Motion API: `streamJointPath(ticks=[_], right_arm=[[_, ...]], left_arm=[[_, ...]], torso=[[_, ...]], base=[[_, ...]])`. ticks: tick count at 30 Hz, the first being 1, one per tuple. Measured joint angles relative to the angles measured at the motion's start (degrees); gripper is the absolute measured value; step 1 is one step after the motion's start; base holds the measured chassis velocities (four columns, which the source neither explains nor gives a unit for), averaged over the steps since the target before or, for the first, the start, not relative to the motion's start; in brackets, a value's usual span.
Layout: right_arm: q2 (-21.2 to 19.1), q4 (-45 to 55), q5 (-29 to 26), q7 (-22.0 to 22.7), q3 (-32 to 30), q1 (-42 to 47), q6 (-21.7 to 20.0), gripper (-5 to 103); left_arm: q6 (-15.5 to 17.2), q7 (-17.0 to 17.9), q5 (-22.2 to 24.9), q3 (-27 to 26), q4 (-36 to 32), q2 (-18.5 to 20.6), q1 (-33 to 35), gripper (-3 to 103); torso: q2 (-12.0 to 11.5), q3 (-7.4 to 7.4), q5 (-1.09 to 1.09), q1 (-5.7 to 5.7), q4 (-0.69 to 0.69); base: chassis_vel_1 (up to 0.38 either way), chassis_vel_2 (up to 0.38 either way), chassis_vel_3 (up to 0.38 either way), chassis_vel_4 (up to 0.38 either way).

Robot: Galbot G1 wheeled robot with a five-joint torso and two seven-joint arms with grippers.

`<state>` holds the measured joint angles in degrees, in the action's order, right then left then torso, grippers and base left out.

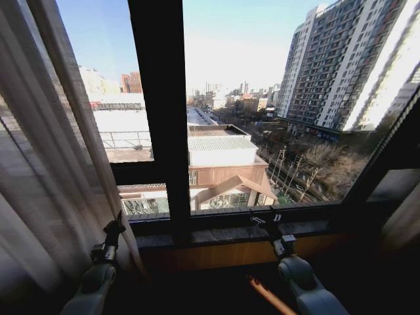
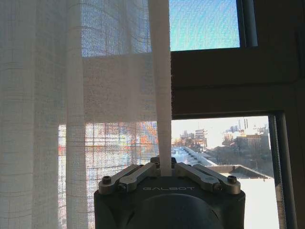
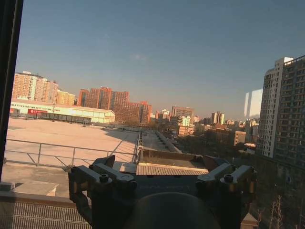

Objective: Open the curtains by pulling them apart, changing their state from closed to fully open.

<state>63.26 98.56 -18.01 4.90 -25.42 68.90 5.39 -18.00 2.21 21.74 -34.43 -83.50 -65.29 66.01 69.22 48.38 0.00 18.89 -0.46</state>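
Now | left gripper [image 2: 166, 168] pinches curtain [image 2: 71, 95] edge | right gripper [image 3: 162, 174] open, empty

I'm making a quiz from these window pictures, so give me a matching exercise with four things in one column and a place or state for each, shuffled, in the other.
Things:
1. left gripper
2. right gripper
3. curtain
4. window frame bar

Places or states:
A. dark, upright between the panes
B. shut on the curtain's edge
C. open at the sill, touching no fabric
D. gathered at the robot's left, sheer and pleated

Pairs: 1-B, 2-C, 3-D, 4-A
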Motion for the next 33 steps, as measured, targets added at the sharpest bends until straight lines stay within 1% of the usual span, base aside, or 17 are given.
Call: streamJointPath(ticks=[8,14,22,27,33], right_arm=[[0.0,0.0,0.0,0.0,0.0,0.0,0.0,100],[0.0,0.0,0.0,0.0,0.0,0.0,0.0,100],[0.0,0.0,0.0,0.0,0.0,0.0,0.0,100],[0.0,0.0,0.0,0.0,0.0,0.0,0.0,100],[0.0,0.0,0.0,0.0,0.0,0.0,0.0,100]], left_arm=[[0.13,0.05,0.08,-0.52,-0.2,0.01,-0.01,0],[0.13,0.14,0.08,-0.86,-0.36,-0.27,0.26,0],[-0.06,0.17,0.08,-1.35,0.04,-0.14,0.36,0],[-0.32,0.19,0.12,-1.56,0.22,-0.18,0.45,0],[-0.94,0.22,0.21,-2.22,0.5,-0.04,0.88,0]], torso=[[0.0,0.0,0.01,0.0,0.0],[0.0,0.0,0.0,0.0,0.0],[0.0,0.0,0.0,0.0,0.0],[0.0,0.0,0.0,0.0,-0.01],[0.0,0.0,0.0,0.0,0.01]], base=[[0.065,0.045,-0.056,-0.038],[0.198,0.13,-0.194,-0.139],[0.309,0.19,-0.294,-0.203],[0.383,0.272,-0.375,-0.276],[0.42,0.309,-0.424,-0.308]])
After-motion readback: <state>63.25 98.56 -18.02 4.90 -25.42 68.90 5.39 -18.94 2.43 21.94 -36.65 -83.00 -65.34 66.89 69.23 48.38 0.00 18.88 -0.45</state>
